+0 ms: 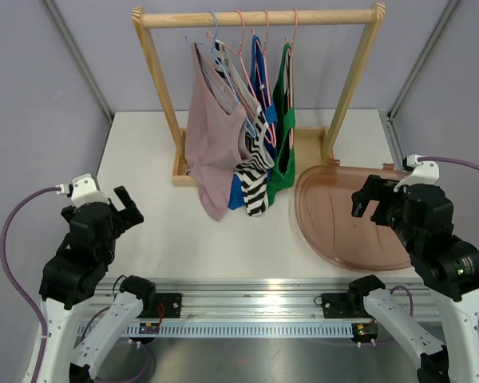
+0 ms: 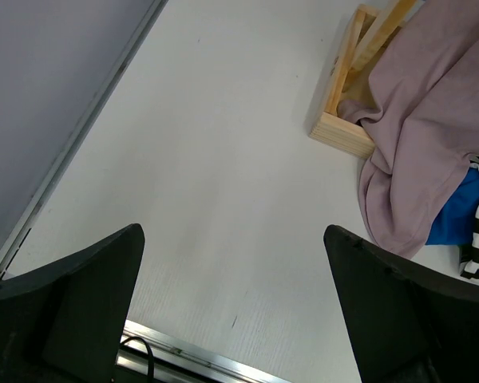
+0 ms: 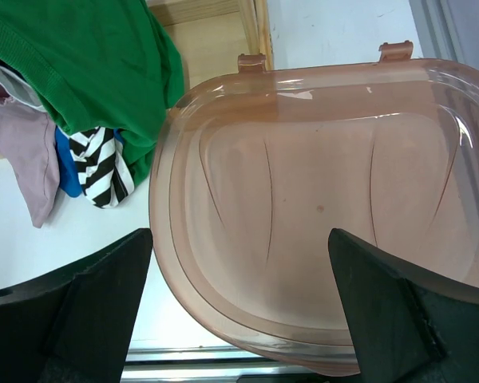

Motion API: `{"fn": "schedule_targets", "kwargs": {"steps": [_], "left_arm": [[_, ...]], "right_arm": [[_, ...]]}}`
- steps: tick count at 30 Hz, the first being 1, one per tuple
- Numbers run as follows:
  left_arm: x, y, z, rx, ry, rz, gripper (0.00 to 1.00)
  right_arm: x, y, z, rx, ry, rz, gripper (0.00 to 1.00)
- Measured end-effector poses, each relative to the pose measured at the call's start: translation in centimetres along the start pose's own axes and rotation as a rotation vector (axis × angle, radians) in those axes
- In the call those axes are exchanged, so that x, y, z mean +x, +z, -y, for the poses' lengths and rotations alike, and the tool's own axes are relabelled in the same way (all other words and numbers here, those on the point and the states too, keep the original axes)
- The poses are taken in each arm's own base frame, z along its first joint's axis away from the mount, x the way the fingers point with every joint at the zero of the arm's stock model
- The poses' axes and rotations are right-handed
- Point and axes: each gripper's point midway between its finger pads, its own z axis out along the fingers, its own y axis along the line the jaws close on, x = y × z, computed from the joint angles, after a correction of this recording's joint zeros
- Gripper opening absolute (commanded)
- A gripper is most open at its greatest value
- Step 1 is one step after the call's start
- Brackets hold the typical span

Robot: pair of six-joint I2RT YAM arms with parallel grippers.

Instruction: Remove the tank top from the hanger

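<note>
Several tank tops hang on hangers [image 1: 241,36] from the wooden rack's rail [image 1: 327,16] at the back of the table: a mauve one [image 1: 211,152], a black-and-white striped one [image 1: 257,171], a blue one [image 1: 261,76] and a green one [image 1: 285,155]. Their lower hems reach the table. In the left wrist view the mauve top [image 2: 431,136] lies ahead to the right, with blue [image 2: 451,219] under it. My left gripper [image 1: 124,207] [image 2: 231,233] is open over bare table at the near left. My right gripper [image 1: 367,199] [image 3: 239,233] is open above the tray, empty.
A brown translucent tray [image 1: 315,231] [image 3: 164,207] lies on the table at the right, next to the rack's right foot. The rack's wooden base [image 2: 339,132] [image 1: 180,171] stands behind the hems. A metal rail [image 1: 255,291] runs along the table's near edge.
</note>
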Motion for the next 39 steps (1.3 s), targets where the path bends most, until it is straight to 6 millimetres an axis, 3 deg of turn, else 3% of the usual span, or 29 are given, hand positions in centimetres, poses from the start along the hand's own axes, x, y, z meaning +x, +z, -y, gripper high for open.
{"fn": "schedule_targets", "kwargs": {"steps": [8,14,20,30,36,39], "left_arm": [[0.1,-0.1,0.6,0.033,-0.002,-0.012,0.99],[-1.9,-0.7,3.5,0.152,-0.028,-0.021,0.99],[-5.3,0.1,9.6,0.331,-0.055,-0.057,0.99],[-11.3,1.1,23.1,0.592,-0.032,-0.066,0.96],[-16.6,1.7,28.4,0.633,-0.07,0.037,0.95],[-18.1,2.6,30.4,0.638,-0.075,0.072,0.94]], "right_arm": [[0.2,0.0,-0.6,-0.033,0.002,-0.011,1.0],[0.7,0.2,-1.5,-0.078,0.015,-0.034,1.0],[1.4,0.7,-2.3,-0.112,0.022,-0.061,0.99],[1.9,1.0,-3.3,-0.157,0.033,-0.091,1.0],[2.6,0.9,-3.9,-0.198,0.05,-0.105,0.99],[2.7,0.7,-4.2,-0.218,0.059,-0.104,1.0]]}}
